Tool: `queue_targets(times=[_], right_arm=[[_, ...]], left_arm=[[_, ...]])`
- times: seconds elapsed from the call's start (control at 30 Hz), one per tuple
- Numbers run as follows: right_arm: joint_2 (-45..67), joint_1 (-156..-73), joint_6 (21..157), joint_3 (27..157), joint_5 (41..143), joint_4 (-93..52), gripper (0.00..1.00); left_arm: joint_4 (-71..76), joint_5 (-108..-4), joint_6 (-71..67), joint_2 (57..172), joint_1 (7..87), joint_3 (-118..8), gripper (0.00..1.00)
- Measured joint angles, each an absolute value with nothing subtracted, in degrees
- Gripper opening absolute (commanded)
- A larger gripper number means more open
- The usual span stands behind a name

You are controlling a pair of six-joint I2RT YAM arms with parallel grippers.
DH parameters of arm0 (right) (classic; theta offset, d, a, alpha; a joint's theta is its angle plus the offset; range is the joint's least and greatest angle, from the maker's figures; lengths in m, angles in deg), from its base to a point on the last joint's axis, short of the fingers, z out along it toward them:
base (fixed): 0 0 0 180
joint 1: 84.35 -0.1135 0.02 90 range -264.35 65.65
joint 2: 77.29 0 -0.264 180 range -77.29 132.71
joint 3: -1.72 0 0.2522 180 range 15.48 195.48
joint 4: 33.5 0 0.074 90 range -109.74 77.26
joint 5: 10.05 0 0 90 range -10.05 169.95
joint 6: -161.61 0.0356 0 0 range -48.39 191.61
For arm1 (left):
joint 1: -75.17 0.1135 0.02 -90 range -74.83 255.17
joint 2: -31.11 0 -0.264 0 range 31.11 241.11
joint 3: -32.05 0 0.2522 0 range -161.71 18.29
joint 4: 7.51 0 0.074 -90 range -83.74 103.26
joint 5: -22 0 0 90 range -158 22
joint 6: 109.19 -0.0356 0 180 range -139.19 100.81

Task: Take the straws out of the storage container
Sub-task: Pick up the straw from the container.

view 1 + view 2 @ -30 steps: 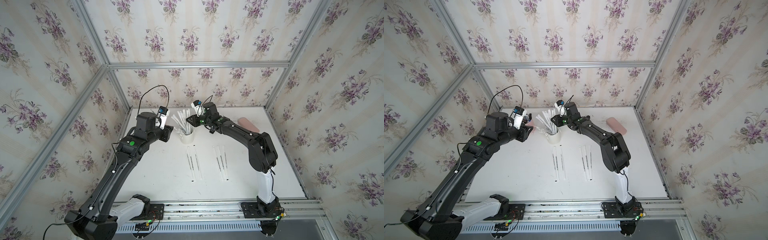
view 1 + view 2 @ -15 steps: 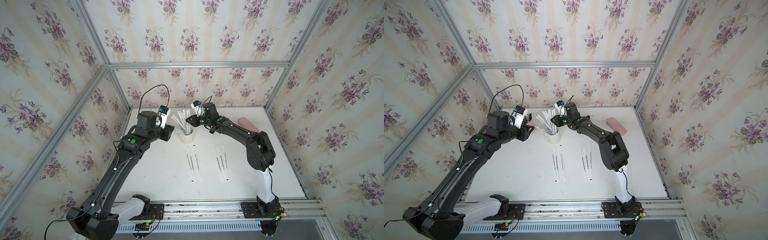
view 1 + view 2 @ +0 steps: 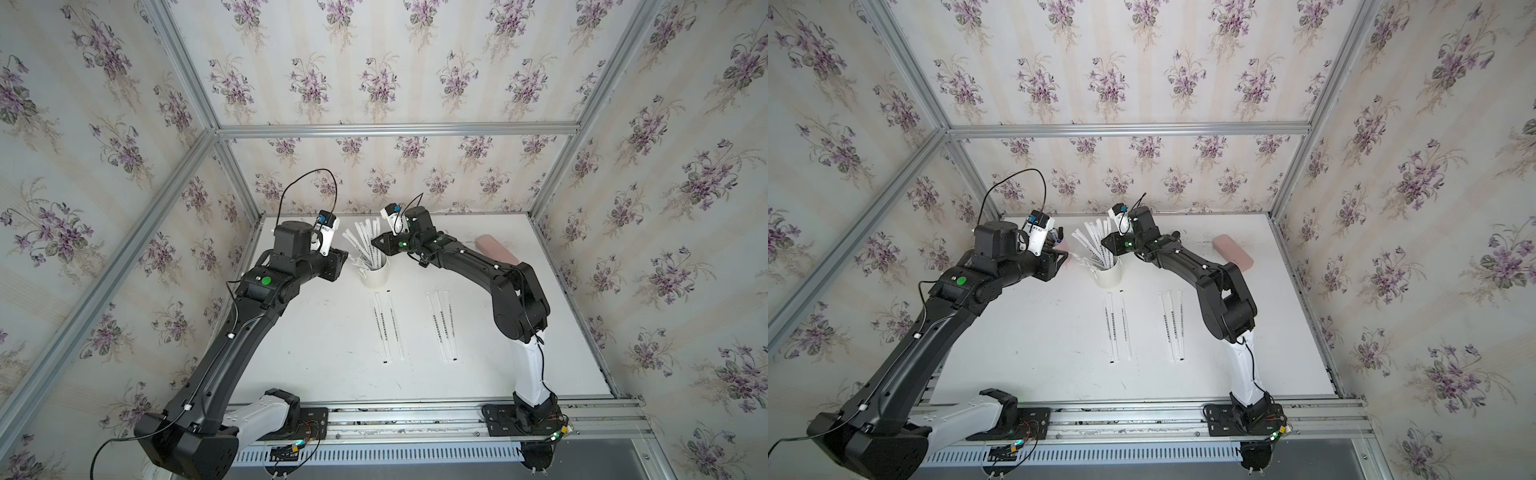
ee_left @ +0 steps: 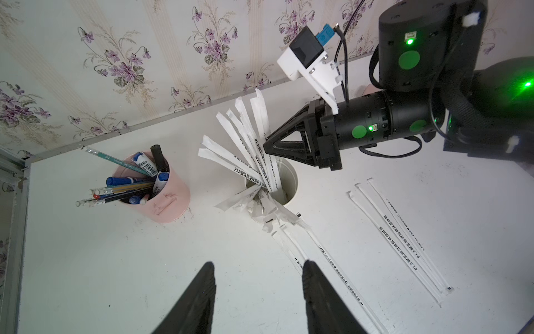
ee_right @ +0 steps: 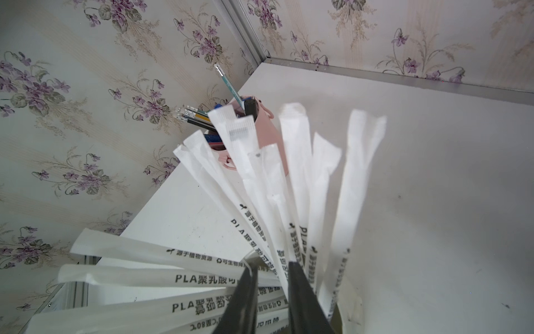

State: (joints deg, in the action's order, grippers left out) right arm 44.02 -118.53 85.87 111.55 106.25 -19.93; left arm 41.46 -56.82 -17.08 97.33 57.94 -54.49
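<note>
straws: likely light, floppy, crushable; pinch just above cup | right gripper: slightly apart astride one | left gripper: spread, empty

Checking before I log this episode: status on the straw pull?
Left gripper open, empty. Right gripper astride straws at the storage container mouth, grip unclear. Six more lie on the table. Pink pen cup stands apart, nothing blocking.

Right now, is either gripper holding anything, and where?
Left gripper holds nothing. Right gripper straddles a straw mid-length, just above the container; whether it grips cannot be told.
</note>
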Motion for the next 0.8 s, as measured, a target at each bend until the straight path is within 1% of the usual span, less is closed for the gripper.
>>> queue_targets(times=[0.27, 0.5, 0.63, 0.8], right_arm=[[43.21, -117.7, 85.5, 110.88, 104.27, -19.71, 0.27], [46.97, -116.97, 85.56, 114.53, 104.31, -19.4, 0.28], [48.02, -116.97, 85.56, 115.97, 104.44, -19.38, 0.23], [48.02, -116.95, 85.54, 115.77, 104.64, -19.42, 0.1]], left_arm=[[41.46, -56.42, -17.08, 97.33, 58.0, -54.49, 0.49], [41.46, -56.27, -17.1, 97.46, 58.33, -54.49, 0.49], [41.46, -56.23, -17.1, 97.68, 58.53, -54.49, 0.49], [41.46, -56.2, -17.1, 97.85, 58.64, -54.49, 0.49]])
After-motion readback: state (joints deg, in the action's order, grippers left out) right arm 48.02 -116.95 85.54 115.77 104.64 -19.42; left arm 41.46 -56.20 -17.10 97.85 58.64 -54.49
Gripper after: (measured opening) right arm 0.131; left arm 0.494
